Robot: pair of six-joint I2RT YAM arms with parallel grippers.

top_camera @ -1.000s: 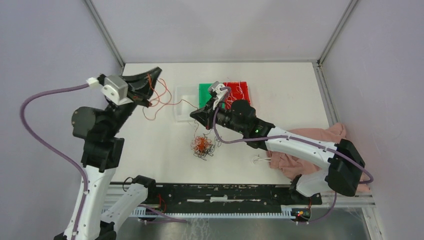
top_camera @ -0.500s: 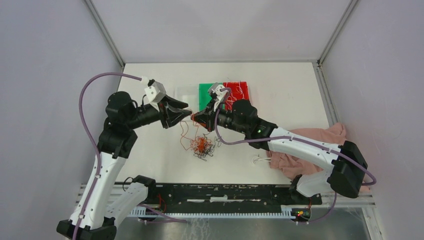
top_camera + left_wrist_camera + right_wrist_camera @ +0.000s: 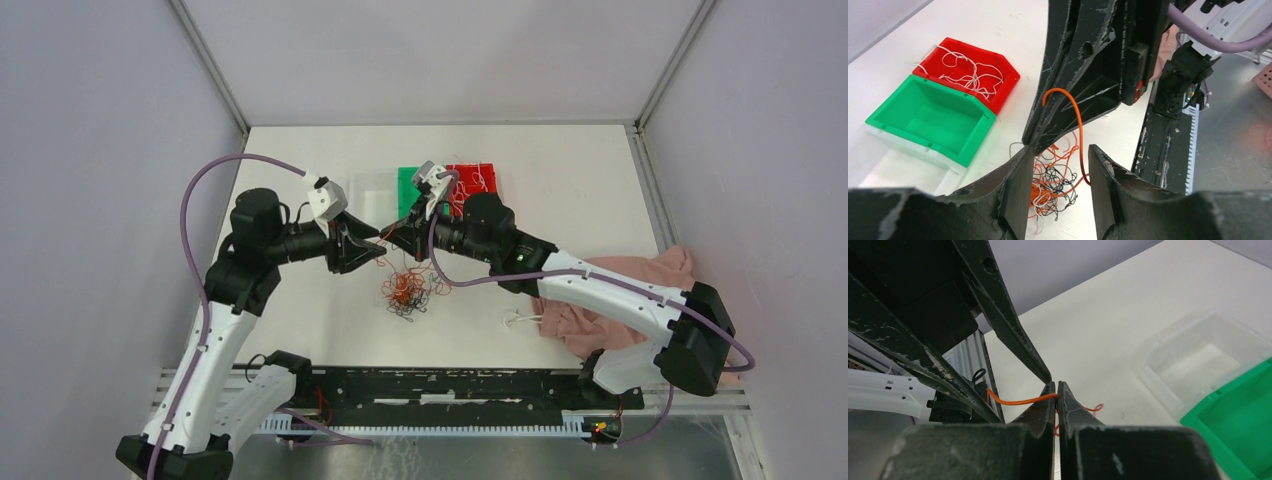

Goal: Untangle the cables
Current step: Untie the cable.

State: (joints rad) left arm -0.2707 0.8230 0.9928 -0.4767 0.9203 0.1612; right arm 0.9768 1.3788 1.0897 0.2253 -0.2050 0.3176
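A fist-sized tangle of orange, black and white cables lies on the white table in front of the bins. My right gripper is shut on one orange cable and holds it above the tangle; the cable arches in a loop and runs down into the tangle. My left gripper is open, tip to tip with the right gripper. In the left wrist view the orange loop passes between my open left gripper's fingertips without being pinched.
A green bin, a red bin with white cables in it and a clear bin stand behind the grippers. A pink cloth and a loose white cable lie at the right.
My left arm swung from the far left in to the centre and lowered, ending nose to nose with the right gripper. The orange cable once stretched out leftward now hangs in a slack loop.
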